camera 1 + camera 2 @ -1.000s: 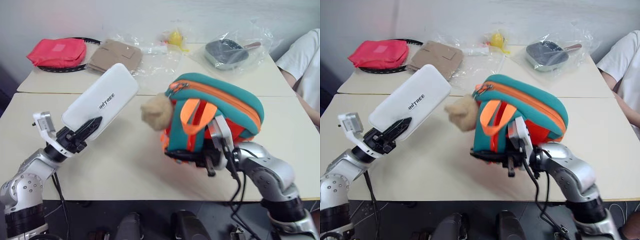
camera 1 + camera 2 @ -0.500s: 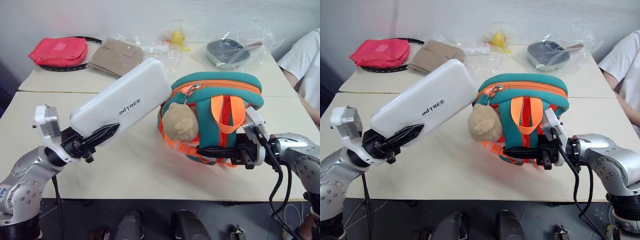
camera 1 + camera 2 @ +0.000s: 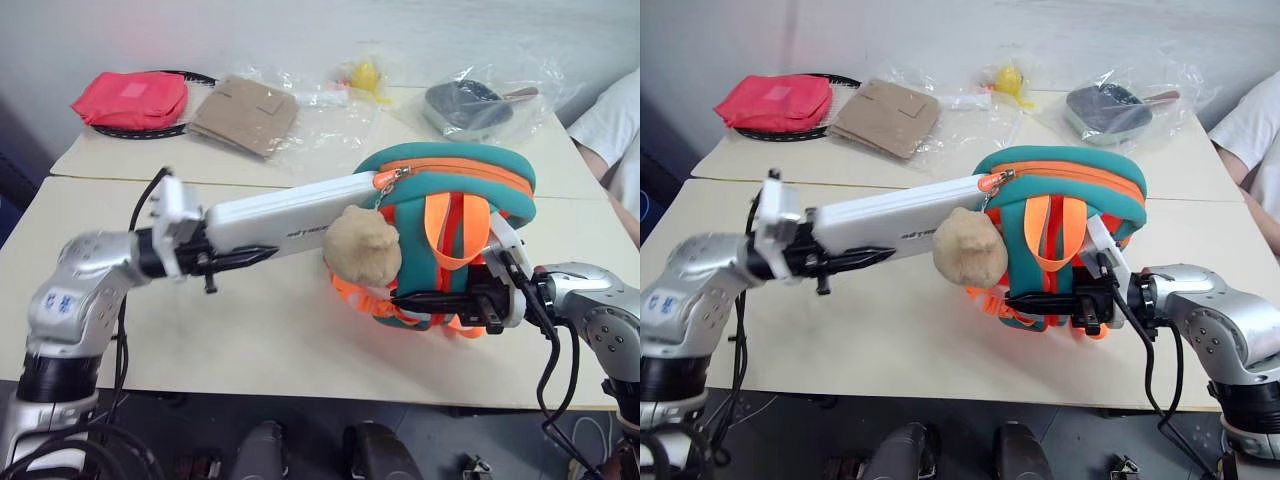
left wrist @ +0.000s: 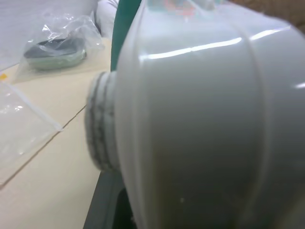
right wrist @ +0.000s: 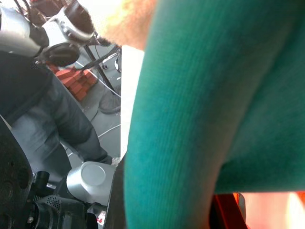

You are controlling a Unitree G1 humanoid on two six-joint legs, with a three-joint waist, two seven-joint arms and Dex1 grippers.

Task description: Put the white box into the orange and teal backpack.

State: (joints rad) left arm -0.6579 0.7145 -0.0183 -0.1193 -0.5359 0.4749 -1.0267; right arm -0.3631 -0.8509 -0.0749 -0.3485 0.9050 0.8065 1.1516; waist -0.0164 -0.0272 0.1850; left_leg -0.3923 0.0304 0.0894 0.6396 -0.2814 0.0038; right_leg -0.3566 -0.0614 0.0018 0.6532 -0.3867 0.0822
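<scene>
I had the left gripper [image 3: 235,260] clamped on the near end of the white box [image 3: 290,212], its black fingers lying along the underside of the case at centre-left of the frame. The box ran level from there toward the right, its far end touching the zipper line at the upper left corner of the orange and teal backpack [image 3: 455,175]. Whether the far end had entered the opening, I could not tell.

I had the right gripper [image 3: 440,298] closed on the lower part of the backpack, among the orange straps [image 3: 447,225], holding it up off the surface [image 3: 270,330] at centre-right of the frame. The tan plush ball [image 3: 362,250] hung from the zipper pull, just below the far end of the box.

Handling judgement: the box looked rigid, smooth and light, so it should slide under a loose grip; a hold at one end, flat faces between the fingers, suited a lengthwise insertion. The backpack looked soft and would sag, so its mouth needed to be kept open and steady.

At the upper edge of the frame lay a pink-red pouch [image 3: 132,100], a tan flat pouch [image 3: 245,103] and plastic-bagged items [image 3: 478,100]. A person's sleeve [image 3: 612,130] showed at the right edge.
</scene>
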